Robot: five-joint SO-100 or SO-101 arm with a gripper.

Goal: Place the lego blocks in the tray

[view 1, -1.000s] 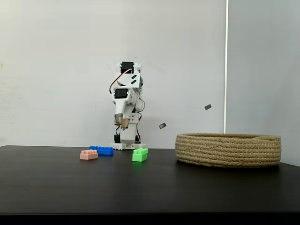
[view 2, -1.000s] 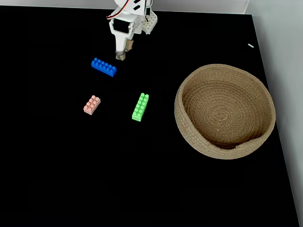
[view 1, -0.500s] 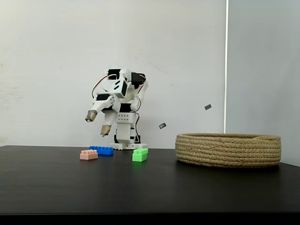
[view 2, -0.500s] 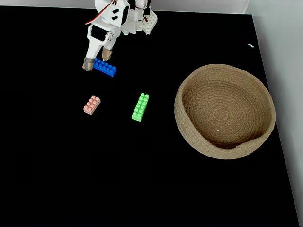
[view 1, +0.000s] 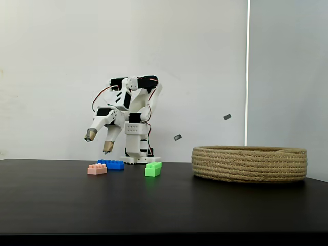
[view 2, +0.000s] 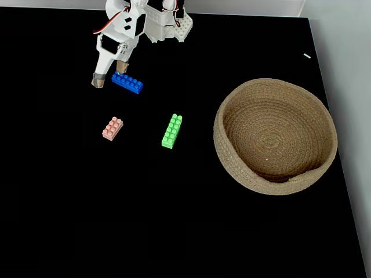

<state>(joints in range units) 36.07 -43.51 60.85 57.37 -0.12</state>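
Three lego blocks lie on the black table: a blue one [view 2: 128, 83] [view 1: 111, 164], a pale pink one [view 2: 112, 127] [view 1: 97, 169] and a bright green one [view 2: 172, 131] [view 1: 153, 169]. The tray, a round basket of coiled tan rope [view 2: 218, 136] [view 1: 249, 164], stands to their right with nothing inside. My gripper [view 2: 108, 76] [view 1: 99, 141] is open and holds nothing. It hangs tilted downward just above the left end of the blue block, clear of the table. One fingertip [view 2: 97, 81] shows left of that block.
The white arm's base [view 2: 174, 26] [view 1: 139, 159] stands at the table's far edge behind the blocks. A white wall rises behind it with two small dark tags [view 1: 227, 117]. The table's right edge runs just past the basket, beside a small white scrap [view 2: 306, 56].
The gripper went from shut and tucked under the arm to open. It has swung out to the left and come down toward the blue block. The blocks and the basket have not moved.
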